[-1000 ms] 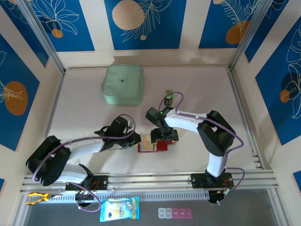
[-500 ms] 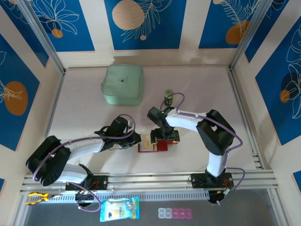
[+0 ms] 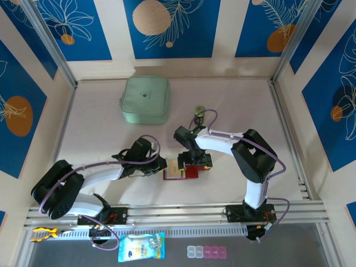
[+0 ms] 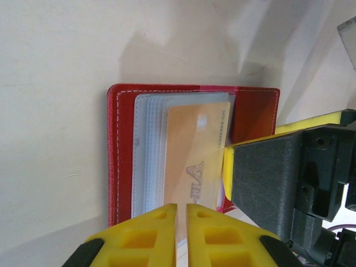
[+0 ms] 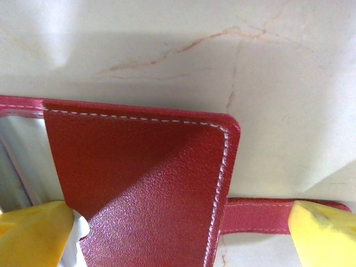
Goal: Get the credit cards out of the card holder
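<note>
The credit cards [image 4: 194,150] sit in the open card holder [image 4: 119,150]. The holder lies flat on the table [image 3: 100,128] at 6 o'clock from its centre, between the two grippers. The one card I can make out is orange-tan and tucked among the clear pockets [image 4: 146,150]; any others are hidden beneath it.

The left gripper [image 4: 182,219] is at the holder's 9 o'clock edge. Its fingers are clenched almost together, with only a sliver between them, and the tips are right at the card's end. I cannot tell whether they pinch anything or merely press down. The right gripper [image 5: 178,225] is at 3 o'clock and released. Its jaws are spread wide to either side of the red cover flap, and the strap tab [image 5: 261,217] runs toward one finger.

As I judge it, a card is light, thin, stiff and slick, and the pocket film will cling to it. It should be pinched by its exposed edge and drawn straight out along its length while the soft, floppy holder is pinned. Otherwise the whole wallet is likely to slide along with it.

Compared with a second ago, the holder is where it was and the left arm looks unmoved. The right arm's wrist has hardly moved, showing just as much of the small can [image 3: 199,115] at its 12 o'clock. The mint-green case [image 3: 145,100] at 11 o'clock is unchanged.
</note>
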